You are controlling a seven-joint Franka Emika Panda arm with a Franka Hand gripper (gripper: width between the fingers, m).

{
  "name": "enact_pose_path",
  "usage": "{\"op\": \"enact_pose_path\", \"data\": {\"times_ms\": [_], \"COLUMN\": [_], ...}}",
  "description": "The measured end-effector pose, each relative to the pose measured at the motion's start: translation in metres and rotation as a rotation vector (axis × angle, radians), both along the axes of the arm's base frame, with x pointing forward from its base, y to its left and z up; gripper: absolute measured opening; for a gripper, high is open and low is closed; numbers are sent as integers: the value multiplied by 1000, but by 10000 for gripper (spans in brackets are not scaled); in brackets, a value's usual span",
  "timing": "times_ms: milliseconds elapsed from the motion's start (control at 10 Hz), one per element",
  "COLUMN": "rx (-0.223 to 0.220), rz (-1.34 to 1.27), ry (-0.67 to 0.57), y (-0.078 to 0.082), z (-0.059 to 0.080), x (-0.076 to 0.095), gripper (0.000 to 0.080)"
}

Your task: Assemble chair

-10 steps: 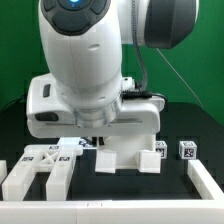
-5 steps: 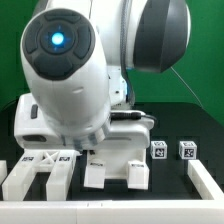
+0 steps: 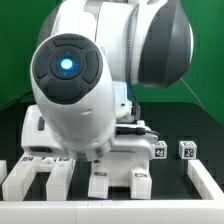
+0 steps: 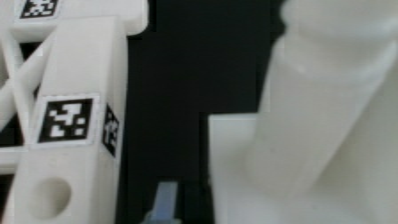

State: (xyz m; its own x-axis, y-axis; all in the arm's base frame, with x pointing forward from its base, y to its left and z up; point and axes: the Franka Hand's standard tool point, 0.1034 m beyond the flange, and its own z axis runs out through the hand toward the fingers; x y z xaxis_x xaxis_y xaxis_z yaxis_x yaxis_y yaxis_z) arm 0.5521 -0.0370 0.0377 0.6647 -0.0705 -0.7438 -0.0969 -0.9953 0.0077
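Gripper (image 4: 164, 205) pinched closed; can't tell if holding anything. White blocky plastic chair piece (image 3: 140, 180) at front-ctr of black table (image 3: 205, 125), beside white tagged lattice frame (image 3: 40, 172). Two small white tagged cubes (image 3: 160, 150) sit apart, exterior view's right.

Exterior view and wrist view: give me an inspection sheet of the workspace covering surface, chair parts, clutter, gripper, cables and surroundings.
Surface: black table, parts lying spread across it.
Job's things: cross-braced frame part at the exterior view's left; two-legged part in the middle, below the arm; two small tagged cubes and a white bar at the exterior view's right.
Clutter: nothing seen.
Grippers: gripper shut, hidden by the arm in the exterior view; whether it holds anything cannot be told.
Cables: thin dark cable beside the arm.
Surroundings: green backdrop.
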Motion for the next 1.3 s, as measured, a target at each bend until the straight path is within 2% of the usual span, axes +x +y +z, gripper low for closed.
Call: {"op": "enact_pose_path", "data": {"times_ms": [200,600,700,800,900,1000,1100,1200,1300], "rx": [-16,-17,-18,-18,-18,-18,-18,-18,-18], "rz": [38,43,41,40,39,39,38,37,36], "ry": [-11,-22,-22,-22,-22,-22,-22,-22,-22], "y": [3,4,3,3,2,2,1,1,0], "z": [-2,-4,-4,-4,-4,-4,-4,-4,-4], "x": [3,4,4,4,4,4,4,4,4], "gripper": [37,37,109,109,307,441,441,607,637]}}
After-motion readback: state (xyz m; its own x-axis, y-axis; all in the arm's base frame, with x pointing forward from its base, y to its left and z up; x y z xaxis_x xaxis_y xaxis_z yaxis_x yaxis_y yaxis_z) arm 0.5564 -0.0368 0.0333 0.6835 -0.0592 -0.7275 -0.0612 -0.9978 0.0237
